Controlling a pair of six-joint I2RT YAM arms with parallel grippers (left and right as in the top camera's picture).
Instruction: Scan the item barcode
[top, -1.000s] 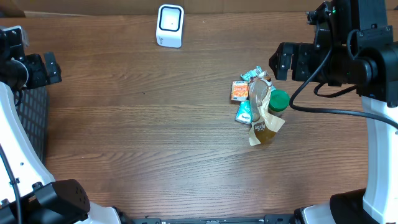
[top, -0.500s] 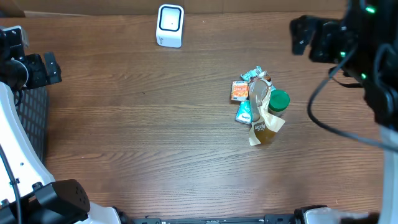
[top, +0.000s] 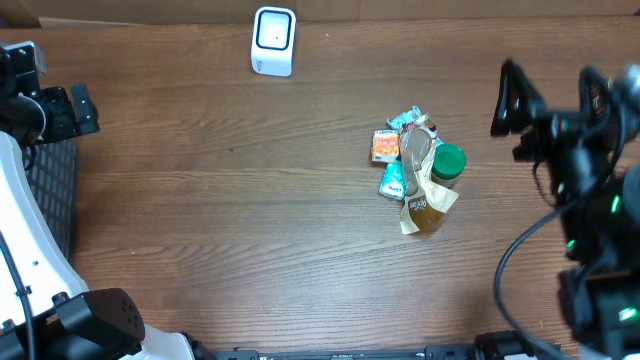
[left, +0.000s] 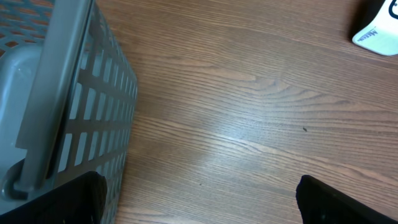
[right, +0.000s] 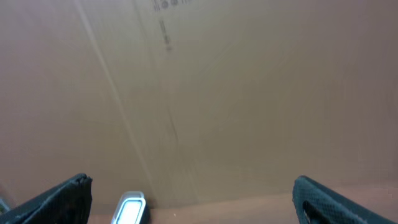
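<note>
On the tabletop (top: 250, 230), bare wood runs from the left edge across the centre to the item pile, open to approach from the near edge. Obstacles noted:

- The scanner (top: 273, 41) stands at the far edge, left of centre.
- The mesh basket (left: 68, 106) sits against the left edge.
- The item pile (top: 415, 175) lies right of centre, its packets and a green-capped bottle (top: 447, 163) packed touching one another.
- The right arm (top: 575, 170) overhangs the right edge, near the pile but apart from it.

Scanner (top: 273, 40) at far edge, item pile (top: 420, 185) right of centre, basket (top: 50, 200) far left
</note>
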